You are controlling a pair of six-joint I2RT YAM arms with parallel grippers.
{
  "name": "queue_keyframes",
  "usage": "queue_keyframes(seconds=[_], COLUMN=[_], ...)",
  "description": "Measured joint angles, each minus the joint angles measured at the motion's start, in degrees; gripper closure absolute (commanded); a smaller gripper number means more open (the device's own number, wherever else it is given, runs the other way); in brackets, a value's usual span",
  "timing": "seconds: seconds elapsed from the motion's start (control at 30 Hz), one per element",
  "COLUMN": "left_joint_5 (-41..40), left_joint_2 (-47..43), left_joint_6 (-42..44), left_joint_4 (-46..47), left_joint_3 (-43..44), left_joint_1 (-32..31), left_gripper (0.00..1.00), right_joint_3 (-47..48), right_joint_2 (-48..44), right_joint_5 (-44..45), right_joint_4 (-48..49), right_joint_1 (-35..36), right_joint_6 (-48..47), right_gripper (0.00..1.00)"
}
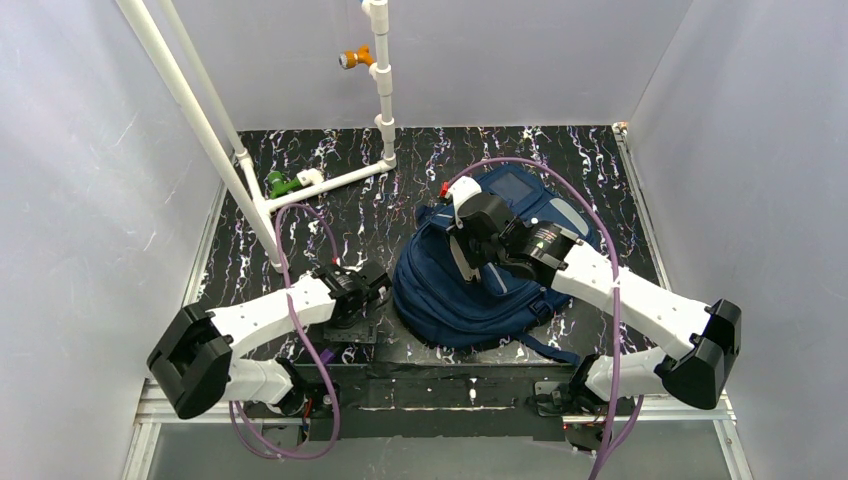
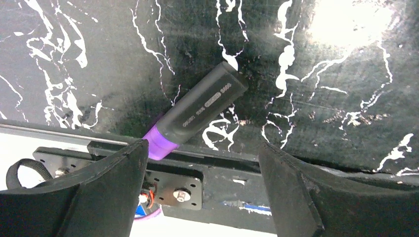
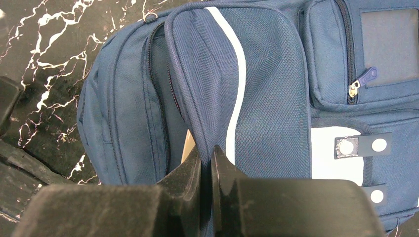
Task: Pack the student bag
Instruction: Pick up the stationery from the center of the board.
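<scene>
The student bag (image 1: 440,300), navy blue, lies flat on the black marbled table right of centre. My right gripper (image 1: 475,268) is over its middle, shut on the edge of the front flap (image 3: 267,89) beside the unzipped opening. In the right wrist view the gripper (image 3: 206,155) has fabric pinched between its fingers, and a pale surface shows inside the gap. A black marker with a purple end (image 2: 202,111) lies slanted near the table's front edge. My left gripper (image 2: 202,147) hangs just above it, open and holding nothing. It sits left of the bag (image 1: 356,318).
A white pipe frame (image 1: 330,180) crosses the back left, with a green fitting (image 1: 278,184) and an orange one (image 1: 352,58). Grey walls close three sides. The table's front edge and a metal mounting plate (image 2: 180,190) lie right below the left gripper.
</scene>
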Motion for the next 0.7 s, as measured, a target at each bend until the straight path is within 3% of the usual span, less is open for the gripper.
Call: queue_keyframes(seconds=[0.27,0.4,0.7], left_joint_5=[1.88,5.33,8.26], left_joint_2=[4.09,4.48,2.84], left_joint_6=[2.78,3.65,3.32], left_joint_4=[8.02,9.88,13.38], left_joint_3=[-3.41,-3.67,-5.57], left_joint_1=[1.14,2.84,3.06], left_gripper=[0.16,0.33,0.62], right_joint_3=[-0.59,-0.98,-1.01], right_joint_2=[-0.44,-1.11,-1.33], right_joint_5=[-0.22,-0.35,-0.44], right_joint_4=[0.42,0.52,0.52], right_joint_1=[0.00,0.00,-0.04], right_joint_6=[-0.02,-0.02,-0.02], right_gripper=[0.93,0.93,0.94])
